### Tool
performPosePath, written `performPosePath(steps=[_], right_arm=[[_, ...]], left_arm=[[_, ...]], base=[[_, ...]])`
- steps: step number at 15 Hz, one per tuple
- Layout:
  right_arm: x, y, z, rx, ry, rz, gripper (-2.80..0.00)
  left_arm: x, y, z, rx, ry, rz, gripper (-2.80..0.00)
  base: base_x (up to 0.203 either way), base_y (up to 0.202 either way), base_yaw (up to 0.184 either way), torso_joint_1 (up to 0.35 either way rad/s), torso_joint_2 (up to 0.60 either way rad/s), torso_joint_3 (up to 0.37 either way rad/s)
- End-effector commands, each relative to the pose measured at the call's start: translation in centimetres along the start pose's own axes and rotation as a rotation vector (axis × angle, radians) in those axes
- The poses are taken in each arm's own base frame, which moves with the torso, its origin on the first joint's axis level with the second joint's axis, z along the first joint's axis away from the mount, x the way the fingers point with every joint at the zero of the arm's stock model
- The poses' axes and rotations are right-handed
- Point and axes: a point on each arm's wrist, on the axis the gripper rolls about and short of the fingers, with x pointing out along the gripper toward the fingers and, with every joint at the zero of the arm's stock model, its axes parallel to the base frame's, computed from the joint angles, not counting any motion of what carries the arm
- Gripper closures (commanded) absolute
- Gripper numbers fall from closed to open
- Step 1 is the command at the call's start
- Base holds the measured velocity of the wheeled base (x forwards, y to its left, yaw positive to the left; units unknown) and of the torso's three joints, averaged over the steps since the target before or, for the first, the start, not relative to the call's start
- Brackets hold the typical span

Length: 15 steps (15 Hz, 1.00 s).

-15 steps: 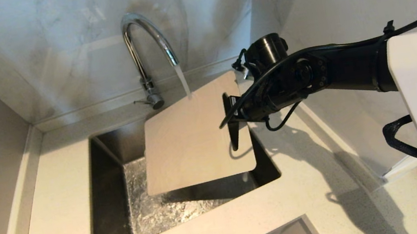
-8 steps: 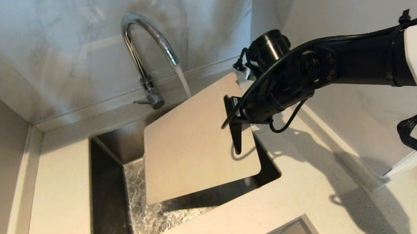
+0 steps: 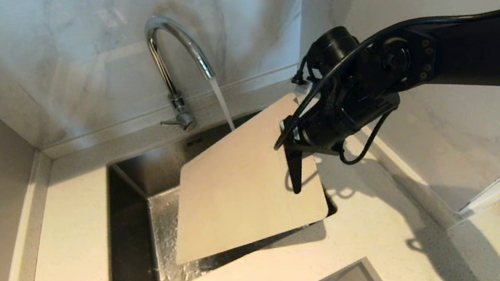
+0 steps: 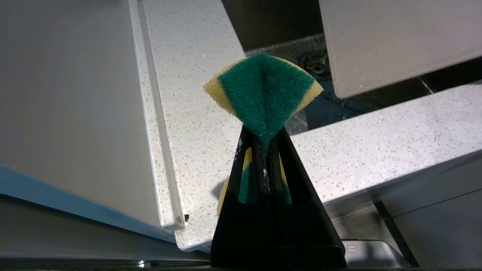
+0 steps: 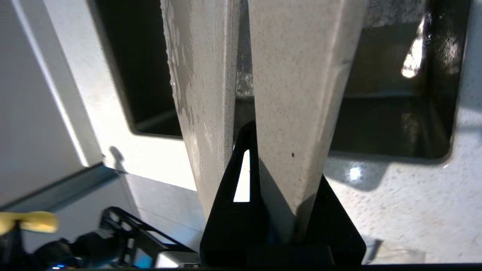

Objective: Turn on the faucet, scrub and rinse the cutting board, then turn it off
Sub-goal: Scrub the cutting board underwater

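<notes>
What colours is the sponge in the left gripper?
The sponge is dark green on its scrubbing face with yellow foam at the edges, clearest in the left wrist view.

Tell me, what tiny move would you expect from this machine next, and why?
Probably nudging the cutting board back under the stream. The right gripper is shut on the board's edge, holding it tilted over the sink, yet water from the faucet now falls just past its far edge. The left gripper holds a sponge, off to the side.
</notes>
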Motion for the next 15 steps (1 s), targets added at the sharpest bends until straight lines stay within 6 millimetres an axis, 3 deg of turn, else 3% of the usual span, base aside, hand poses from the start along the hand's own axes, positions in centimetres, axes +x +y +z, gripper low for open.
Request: performPosePath(steps=[1, 4, 10, 15], right_arm=[[-1.3, 0.4, -0.2, 0.025, 0.004, -0.002, 0.0], [-1.8, 0.5, 0.0, 0.105, -0.002, -0.031, 0.0], [0.4, -1.9, 0.4, 0.147, 0.031, -0.091, 0.0], [-0.1, -1.7, 0.6, 0.125, 0.008, -0.082, 0.0]], left_arm=[[0.0, 0.0, 0.0, 0.0, -0.001, 0.001, 0.0], [0.0, 0.0, 0.0, 0.0, -0.001, 0.001, 0.0], [0.0, 0.0, 0.0, 0.001, -0.001, 0.001, 0.0], [0.0, 0.0, 0.0, 0.0, -0.001, 0.001, 0.0]], base=[[0.0, 0.0, 0.0, 0.0, 0.0, 0.0], [0.0, 0.0, 0.0, 0.0, 0.0, 0.0], [0.0, 0.0, 0.0, 0.0, 0.0, 0.0], [0.0, 0.0, 0.0, 0.0, 0.0, 0.0]])
